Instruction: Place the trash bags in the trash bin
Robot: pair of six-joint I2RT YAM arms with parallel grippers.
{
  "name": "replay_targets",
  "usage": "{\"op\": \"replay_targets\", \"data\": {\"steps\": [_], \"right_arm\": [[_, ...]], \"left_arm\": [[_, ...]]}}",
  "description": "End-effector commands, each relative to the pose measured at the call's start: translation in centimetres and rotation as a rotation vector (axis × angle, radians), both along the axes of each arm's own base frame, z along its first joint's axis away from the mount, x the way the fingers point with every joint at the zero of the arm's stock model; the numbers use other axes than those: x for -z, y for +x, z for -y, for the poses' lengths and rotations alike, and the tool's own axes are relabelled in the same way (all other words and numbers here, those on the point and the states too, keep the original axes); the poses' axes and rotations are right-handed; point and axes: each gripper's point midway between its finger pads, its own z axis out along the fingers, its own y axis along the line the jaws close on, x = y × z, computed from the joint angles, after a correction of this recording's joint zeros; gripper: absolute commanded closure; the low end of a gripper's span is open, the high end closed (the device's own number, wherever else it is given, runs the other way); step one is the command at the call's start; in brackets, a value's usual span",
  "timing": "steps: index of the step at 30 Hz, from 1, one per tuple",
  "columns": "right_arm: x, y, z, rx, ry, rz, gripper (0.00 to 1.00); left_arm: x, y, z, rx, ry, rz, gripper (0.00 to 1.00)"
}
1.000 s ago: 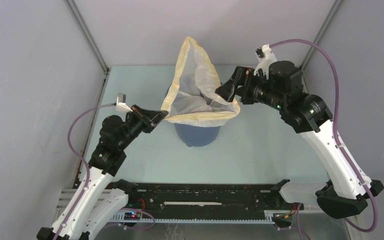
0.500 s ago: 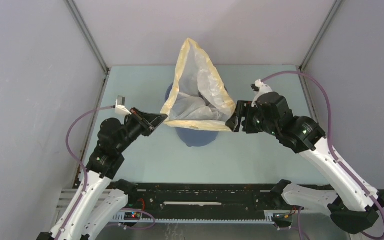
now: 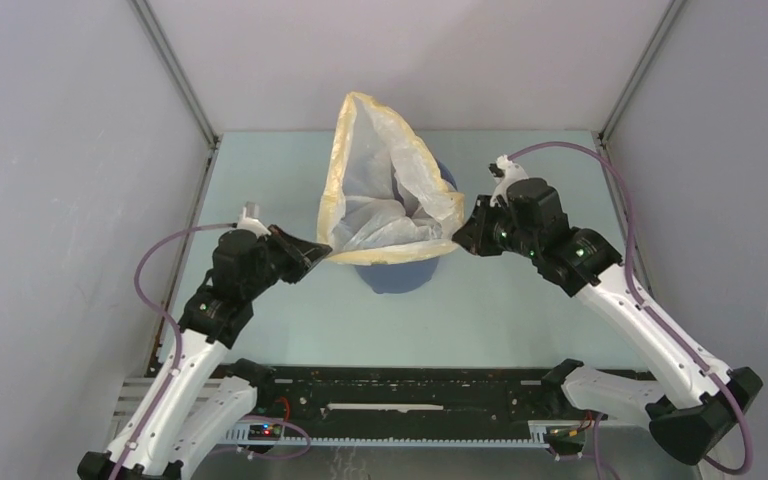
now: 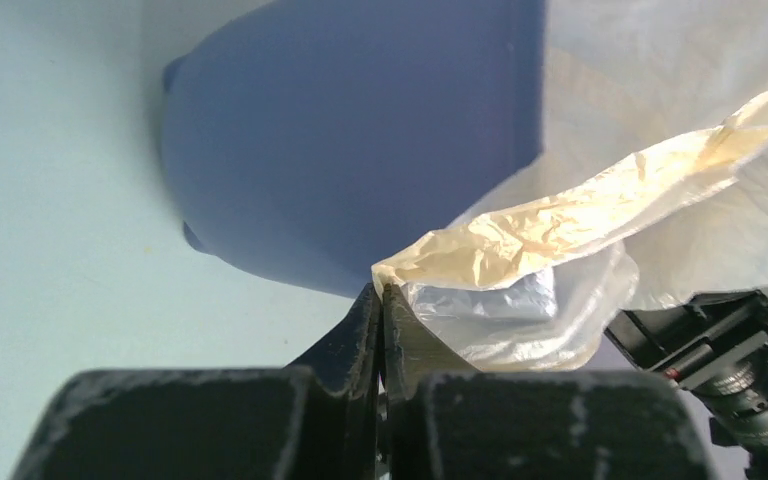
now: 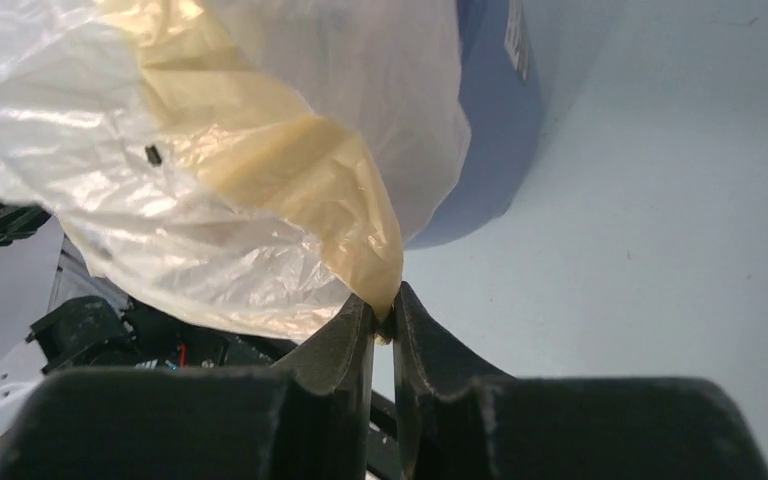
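Above the bin (image 3: 400, 275), left fingers (image 4: 363, 335) and right fingers (image 5: 345, 345) pinch trash bag (image 3: 380, 190) by its rim.

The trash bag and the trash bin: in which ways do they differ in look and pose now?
The trash bag is thin, crinkled, translucent white with a pale yellow rim; the trash bin is smooth, opaque blue. The bag hangs from the left gripper and the right gripper; the bin stands on the table. Shared: both open upward.
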Motion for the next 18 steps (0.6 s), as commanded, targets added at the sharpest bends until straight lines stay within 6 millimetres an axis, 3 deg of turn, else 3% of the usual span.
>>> {"op": "replay_targets", "data": {"steps": [1,5,9,14,18], "right_arm": [[-0.3,3.0,0.2,0.035,-0.022,0.083,0.83],[0.9,3.9,1.2,0.089,-0.048,0.05,0.82],[1.4,4.3,1.6,0.089,-0.047,0.03,0.75],[-0.3,3.7,2.2,0.037,0.011,0.057,0.52],[-1.9,1.7,1.5,-0.075,0.063,0.086,0.33]], "left_arm": [[1.9,1.4,-1.3,-0.048,0.08,-0.025,0.94],[2.6,2.2,-1.2,-0.028,0.118,-0.044,0.93],[2.4,2.6,-1.0,0.009,0.162,-0.022,0.82],[0.4,2.9,-1.9,0.035,0.286,0.024,0.51],[-1.6,1.3,-2.5,0.071,0.345,0.104,0.26]]}}
